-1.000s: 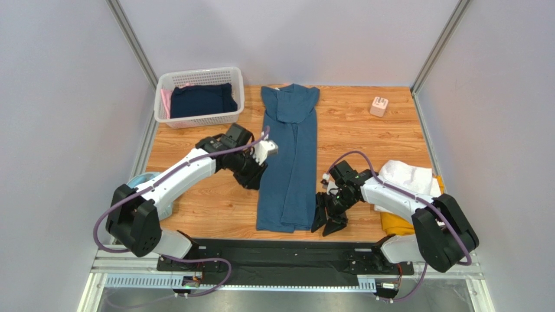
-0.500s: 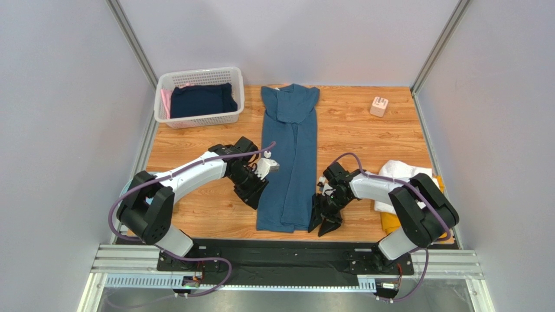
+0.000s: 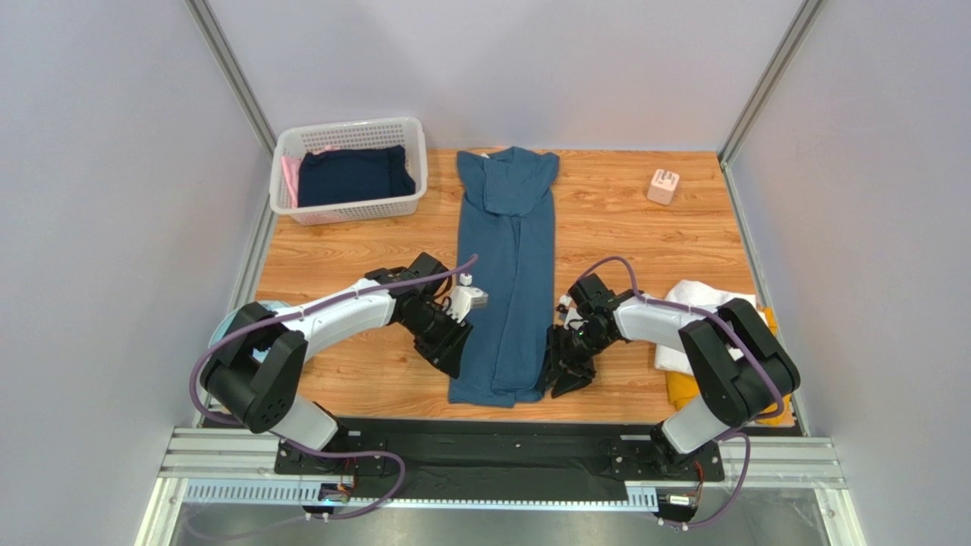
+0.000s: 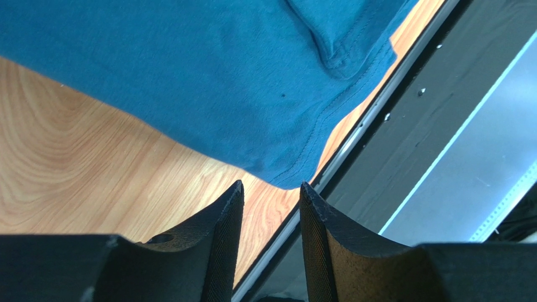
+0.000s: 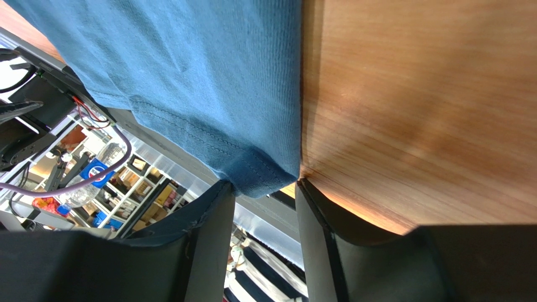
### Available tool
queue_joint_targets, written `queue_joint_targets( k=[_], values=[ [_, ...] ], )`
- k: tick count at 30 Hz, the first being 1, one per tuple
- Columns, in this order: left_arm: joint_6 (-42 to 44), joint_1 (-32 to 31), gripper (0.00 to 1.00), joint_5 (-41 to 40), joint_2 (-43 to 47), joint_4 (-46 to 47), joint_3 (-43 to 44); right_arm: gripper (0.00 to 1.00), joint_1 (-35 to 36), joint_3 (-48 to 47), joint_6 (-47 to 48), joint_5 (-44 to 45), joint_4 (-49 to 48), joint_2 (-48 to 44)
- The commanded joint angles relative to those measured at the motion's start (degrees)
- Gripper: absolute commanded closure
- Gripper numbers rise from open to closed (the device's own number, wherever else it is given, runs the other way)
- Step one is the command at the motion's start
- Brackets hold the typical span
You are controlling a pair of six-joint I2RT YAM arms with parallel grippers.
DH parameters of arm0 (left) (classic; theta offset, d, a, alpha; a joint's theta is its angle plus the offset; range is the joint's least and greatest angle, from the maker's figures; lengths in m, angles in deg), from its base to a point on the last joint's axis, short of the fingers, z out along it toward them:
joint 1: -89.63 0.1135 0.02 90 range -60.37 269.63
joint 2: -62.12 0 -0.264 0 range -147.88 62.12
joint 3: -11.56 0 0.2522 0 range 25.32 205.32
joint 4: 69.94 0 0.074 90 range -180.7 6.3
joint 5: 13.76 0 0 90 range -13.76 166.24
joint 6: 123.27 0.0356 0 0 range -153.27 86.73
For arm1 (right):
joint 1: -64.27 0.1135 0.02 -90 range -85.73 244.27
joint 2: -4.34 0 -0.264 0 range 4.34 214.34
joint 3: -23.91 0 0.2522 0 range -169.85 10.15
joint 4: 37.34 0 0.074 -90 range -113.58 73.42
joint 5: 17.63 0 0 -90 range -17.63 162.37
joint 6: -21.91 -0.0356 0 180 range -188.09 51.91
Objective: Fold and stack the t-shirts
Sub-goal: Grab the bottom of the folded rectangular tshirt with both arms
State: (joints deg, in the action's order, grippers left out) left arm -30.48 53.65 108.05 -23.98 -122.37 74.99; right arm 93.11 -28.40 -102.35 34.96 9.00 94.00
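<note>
- Item: teal shirt (image 3: 507,284), folded lengthwise into a long strip. It lies down the middle of the table (image 3: 638,228), collar at the far end and hem close to the near edge.
- Left gripper (image 4: 271,192): low over the wood just beside the near-left hem corner. Jaws parted, nothing between them.
- Right gripper (image 5: 265,189): at the near-right hem corner, which sits at the mouth of the gap. Jaws parted, cloth not yet pinched.
- Risk, partial grab: the corners are several layers thick. A shallow pinch would likely take only the top layer, and the strip would peel open when lifted.
- Risk, missed grab: the left fingers stand off the cloth and could close on bare wood.
- Risk, skew: if one side catches and the other does not, the fold would probably go crooked.
- Risk, edge: the hem lies beside the table's rim, so a push could slide it over.
- Risk, stack: the white shirt (image 3: 712,305) and yellow shirt (image 3: 690,393) lie near the right arm, and a wide swing could disturb them.
</note>
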Motion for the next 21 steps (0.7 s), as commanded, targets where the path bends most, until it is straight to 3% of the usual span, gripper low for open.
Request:
queue_joint_targets(
  k=[1,8,21],
  values=[
    [-1.4,-0.7,0.55,4.0,-1.0,2.0,0.2,0.55,-0.4,1.1,-0.5,-0.8,-2.2,-3.1],
    [-0.9,-3.9,0.53,4.0,-2.6,2.5,0.3,0.54,-0.4,0.6,1.7,-4.3,2.7,-9.5],
    [-1.0,-5.9,0.5,2.2,-5.9,2.1,1.3,0.55,-1.3,1.5,3.1,-4.2,-0.1,-5.0]
  ],
)
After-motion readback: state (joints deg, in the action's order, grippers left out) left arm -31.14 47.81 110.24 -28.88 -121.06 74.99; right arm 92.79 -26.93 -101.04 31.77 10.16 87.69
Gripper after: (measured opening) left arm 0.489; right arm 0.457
